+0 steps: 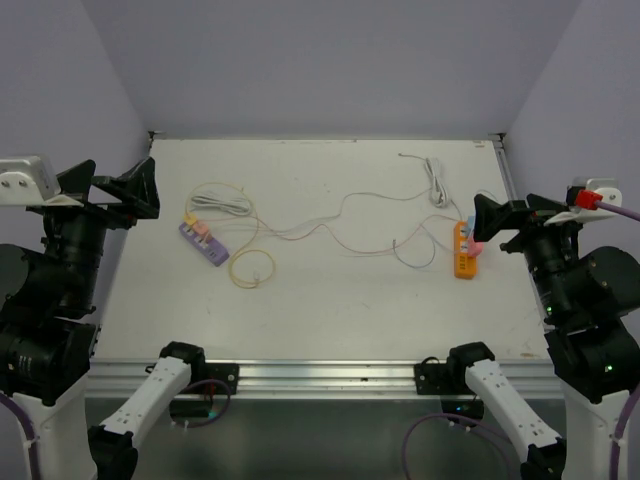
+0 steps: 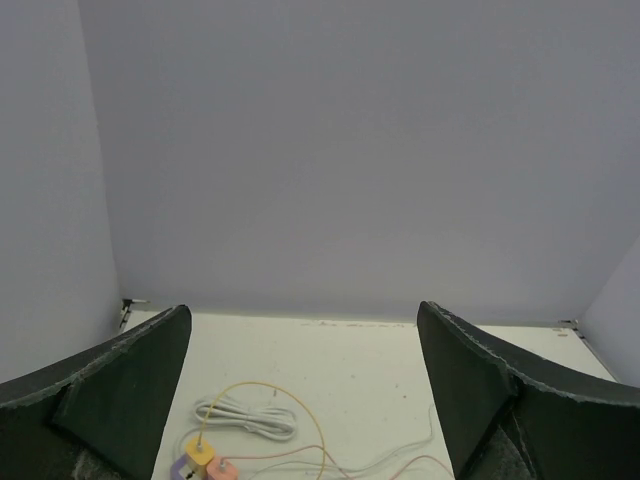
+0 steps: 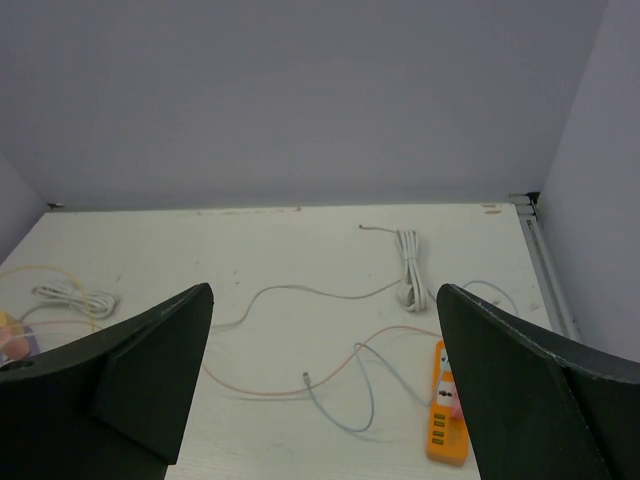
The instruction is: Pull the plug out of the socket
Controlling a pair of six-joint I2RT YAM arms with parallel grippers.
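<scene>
While both arms wait at the sides of the worktop (image 1: 330,310), nothing is gripped: the left hand (image 1: 130,190) and the right hand (image 1: 490,222) are open and empty. The purple power strip (image 1: 205,245), far left, carries a yellow plug (image 1: 189,217) and a pink plug (image 1: 201,228). I think one hand should press the strip down while the other takes the plug body, not its thin cable (image 1: 300,232), and pulls straight up.

Your left arm (image 1: 50,300) and right arm (image 1: 590,300) are black with white lower links (image 1: 165,385); dark wedge-shaped fingers (image 2: 120,390), purple cables (image 1: 627,213), a red connector (image 1: 588,199) at the right wrist.
</scene>
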